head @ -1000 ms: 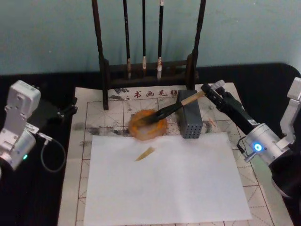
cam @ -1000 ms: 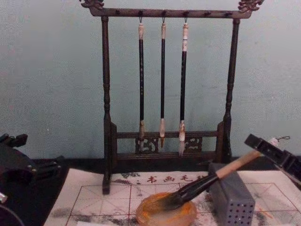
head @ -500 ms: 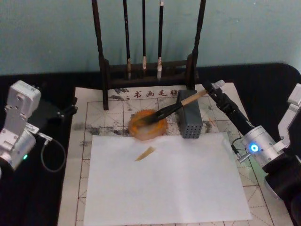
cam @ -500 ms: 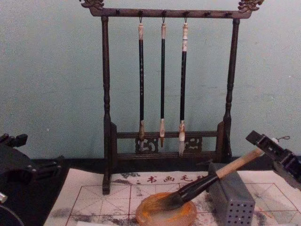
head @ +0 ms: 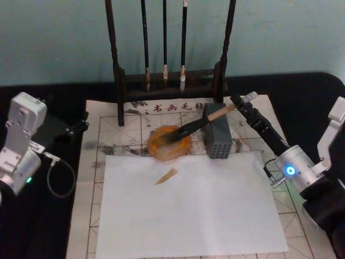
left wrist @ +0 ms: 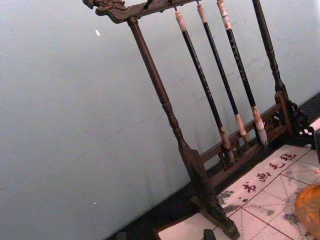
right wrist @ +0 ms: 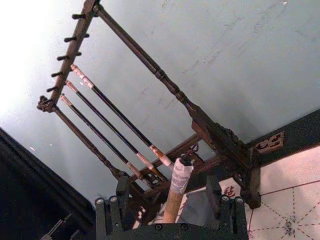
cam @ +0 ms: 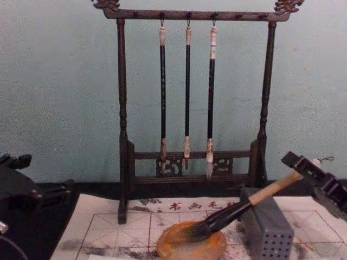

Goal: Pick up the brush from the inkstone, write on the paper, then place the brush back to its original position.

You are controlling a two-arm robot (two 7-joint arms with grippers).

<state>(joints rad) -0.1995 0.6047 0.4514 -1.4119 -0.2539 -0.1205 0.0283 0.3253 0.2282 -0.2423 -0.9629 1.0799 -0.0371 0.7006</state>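
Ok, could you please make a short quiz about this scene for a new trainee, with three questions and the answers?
1. True or false: the large calligraphy brush with pale wooden shaft has its dark bristles in the round amber translucent dish.
2. The brush's shaft leans on: A) a grey perforated rectangular block; B) a glass jar; C) a stack of books.
3. Which gripper has its open fingers on either side of the brush's whitish end cap?

Key:
1. True.
2. A.
3. The right gripper; the left gripper is parked far to the left.
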